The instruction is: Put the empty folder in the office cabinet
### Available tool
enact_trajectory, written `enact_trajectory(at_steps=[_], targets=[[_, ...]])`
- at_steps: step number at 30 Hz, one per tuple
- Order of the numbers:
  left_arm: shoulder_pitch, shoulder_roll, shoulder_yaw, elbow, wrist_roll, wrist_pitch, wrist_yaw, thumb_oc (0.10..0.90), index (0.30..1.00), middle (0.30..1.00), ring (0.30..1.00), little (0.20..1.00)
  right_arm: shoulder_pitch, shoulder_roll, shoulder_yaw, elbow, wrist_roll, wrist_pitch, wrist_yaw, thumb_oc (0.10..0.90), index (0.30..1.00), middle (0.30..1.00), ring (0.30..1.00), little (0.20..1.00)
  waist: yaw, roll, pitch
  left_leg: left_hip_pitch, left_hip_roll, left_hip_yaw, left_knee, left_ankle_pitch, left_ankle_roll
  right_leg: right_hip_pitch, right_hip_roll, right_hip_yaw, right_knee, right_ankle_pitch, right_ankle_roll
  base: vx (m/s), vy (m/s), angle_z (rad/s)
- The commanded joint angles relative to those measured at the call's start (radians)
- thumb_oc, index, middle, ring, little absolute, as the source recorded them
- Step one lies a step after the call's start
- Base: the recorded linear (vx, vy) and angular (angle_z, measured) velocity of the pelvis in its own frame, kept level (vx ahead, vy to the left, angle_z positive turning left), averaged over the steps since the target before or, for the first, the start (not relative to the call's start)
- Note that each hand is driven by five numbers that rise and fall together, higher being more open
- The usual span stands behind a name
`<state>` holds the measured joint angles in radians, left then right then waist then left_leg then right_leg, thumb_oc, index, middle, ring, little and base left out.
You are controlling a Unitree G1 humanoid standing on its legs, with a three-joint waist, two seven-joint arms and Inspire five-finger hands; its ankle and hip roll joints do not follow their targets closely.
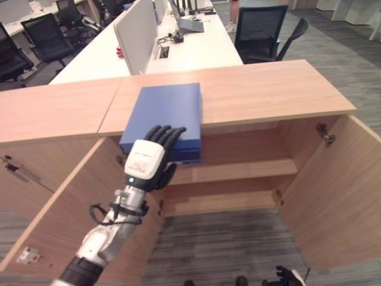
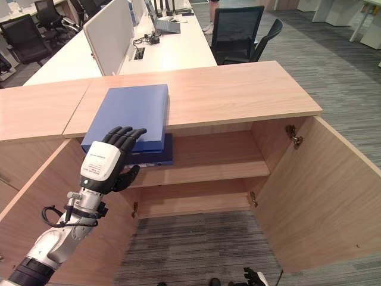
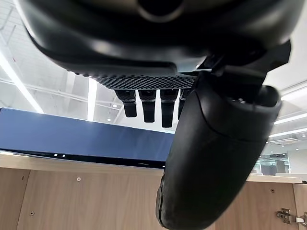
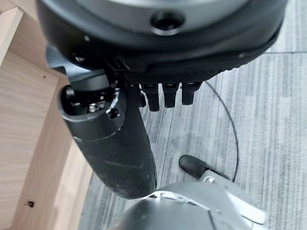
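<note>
Grey striped carpet (image 1: 226, 238) below, with right hand (image 4: 163, 98) hanging low over it, fingers relaxed and straight, holding nothing. Just above, open office cabinet (image 1: 238, 173): both doors (image 1: 339, 190) swung wide, two shelves (image 1: 238, 170) inside, the upper one holding another blue folder. Left hand (image 1: 152, 156) raised before the cabinet's front edge, fingers extended and uncurled, tips reaching the near end of the blue folder (image 1: 169, 110); no grip closed around it. Folder lying flat on the cabinet top (image 1: 268, 89), near end jutting out past the edge, not yet inside. Beyond, white desks (image 1: 190, 47) and black office chairs (image 1: 262, 30).

Likely risk: overhanging folder tipping off the edge and dropping to the carpet if nudged or pulled before a firm hold. Also possible: folder catching the top's edge on the way down to a shelf, or slipping from straight fingers.
</note>
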<state>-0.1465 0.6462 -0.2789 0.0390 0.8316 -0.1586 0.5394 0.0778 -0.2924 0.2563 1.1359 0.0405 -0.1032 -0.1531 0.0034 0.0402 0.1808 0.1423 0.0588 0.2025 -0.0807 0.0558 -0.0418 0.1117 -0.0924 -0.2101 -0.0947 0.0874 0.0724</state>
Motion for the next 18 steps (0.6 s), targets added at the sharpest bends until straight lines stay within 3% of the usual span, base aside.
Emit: enact_trajectory(at_steps=[1, 18], targets=[[-0.217, 0.034, 0.016, 0.013, 0.011, 0.023, 0.073, 0.8, 0.9, 0.9, 0.9, 0.9, -0.004, -0.011, 0.033, 0.004, 0.002, -0.007, -0.007, 0.8, 0.9, 0.9, 0.9, 0.9, -0.018, -0.018, 0.004, 0.003, -0.017, -0.04, -0.007, -0.067, -0.035, 0.099, 0.026, -0.037, 0.017, -0.155, 0.062, 0.0, -0.001, -0.07], [-0.303, 0.076, -0.004, 0.111, 0.065, 0.103, 0.101, 0.8, 0.9, 0.9, 0.9, 0.9, -0.012, -0.002, 0.041, 0.024, 0.01, -0.005, 0.0, 0.8, 0.9, 0.9, 0.9, 0.9, -0.023, -0.034, -0.018, 0.016, -0.011, -0.017, -0.007, -0.079, -0.037, 0.099, 0.03, -0.022, 0.007, -0.147, 0.071, 0.0, 0.002, -0.02]])
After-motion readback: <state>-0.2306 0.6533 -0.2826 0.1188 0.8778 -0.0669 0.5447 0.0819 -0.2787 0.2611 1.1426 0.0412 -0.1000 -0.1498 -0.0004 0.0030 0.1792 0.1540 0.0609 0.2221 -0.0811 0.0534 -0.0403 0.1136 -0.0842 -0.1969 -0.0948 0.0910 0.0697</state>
